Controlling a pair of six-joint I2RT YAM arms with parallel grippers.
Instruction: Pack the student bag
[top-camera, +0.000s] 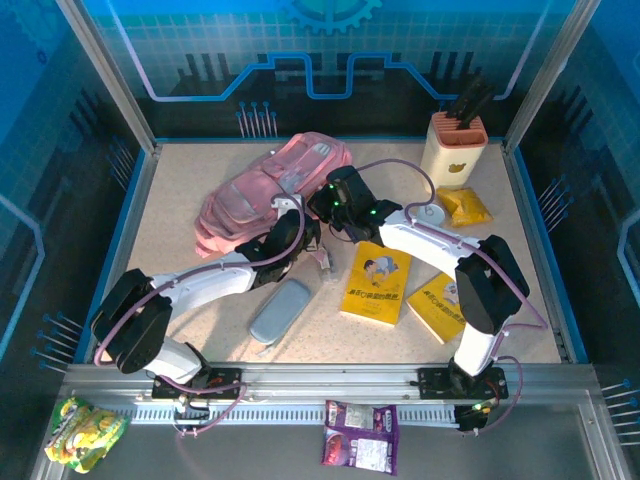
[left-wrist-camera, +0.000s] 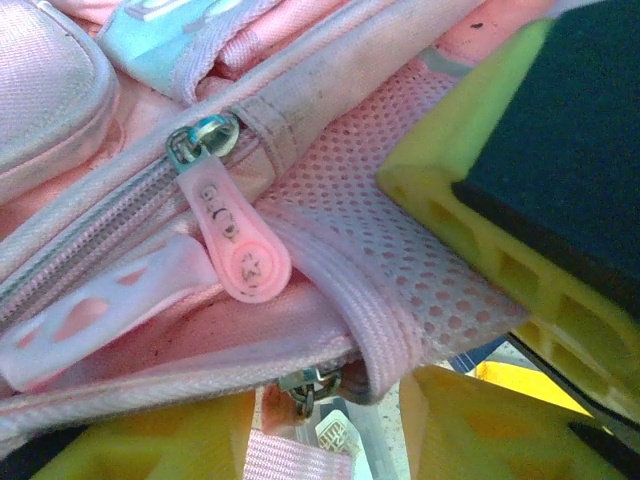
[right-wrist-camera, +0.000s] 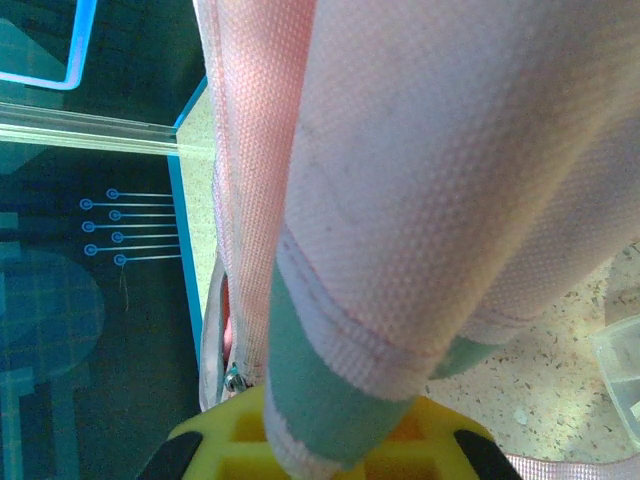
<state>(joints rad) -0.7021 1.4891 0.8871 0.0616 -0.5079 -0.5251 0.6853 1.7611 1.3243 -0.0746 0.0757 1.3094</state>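
Note:
The pink student bag (top-camera: 262, 190) lies at the back left of the table. My right gripper (top-camera: 326, 203) is at the bag's right edge, shut on a fold of pink fabric with teal trim (right-wrist-camera: 330, 390) that runs over its yellow finger (right-wrist-camera: 215, 450). My left gripper (top-camera: 305, 238) sits just below it at the bag's near edge. In the left wrist view its yellow fingers (left-wrist-camera: 150, 440) stand apart under the bag's mesh seam (left-wrist-camera: 385, 330), with a strap and a metal zip slider in the gap. A pink zip pull (left-wrist-camera: 232, 235) lies on the bag above. The right gripper's yellow and black finger (left-wrist-camera: 480, 200) shows there too.
A grey-blue pencil case (top-camera: 280, 310) lies in front of the left arm. Two yellow books (top-camera: 376, 282) (top-camera: 445, 305) lie mid-right. A beige holder (top-camera: 455, 148) and a yellow packet (top-camera: 466, 207) stand at the back right. Snack packets (top-camera: 85, 432) (top-camera: 361, 435) rest on the front ledge.

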